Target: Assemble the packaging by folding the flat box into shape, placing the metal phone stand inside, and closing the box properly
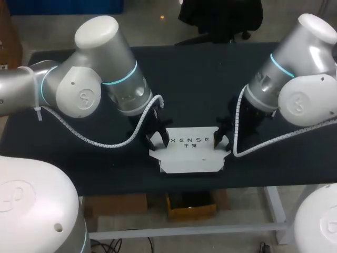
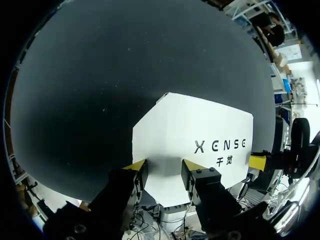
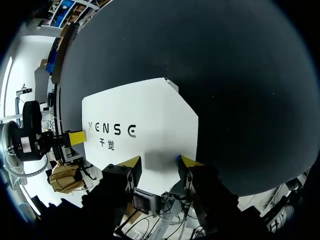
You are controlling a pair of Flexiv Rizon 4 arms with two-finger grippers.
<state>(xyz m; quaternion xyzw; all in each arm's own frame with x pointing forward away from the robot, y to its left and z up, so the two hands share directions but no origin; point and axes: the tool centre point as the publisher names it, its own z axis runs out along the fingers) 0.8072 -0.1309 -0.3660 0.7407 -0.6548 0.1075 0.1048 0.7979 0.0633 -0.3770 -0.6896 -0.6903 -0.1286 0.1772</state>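
Item under inspection: white cardboard box (image 1: 192,153), lying on the dark desk (image 1: 200,79) with its printed panel facing up and its side flaps spread; it appears not yet fully formed. The left gripper (image 1: 154,138) stands at the box's left end and the right gripper (image 1: 224,138) at its right end. In each wrist view the jaws stand apart, left (image 2: 163,169) and right (image 3: 159,162), with the box's end edge lying between the yellow tips; no clamping from two sides is evident. Assessment: thin card, light, and likely to slide on the desk if pushed from one end only. Panels should bend readily at the creases but buckle elsewhere. Recommended hold: the end flaps, near the fold lines, with both ends supported together.
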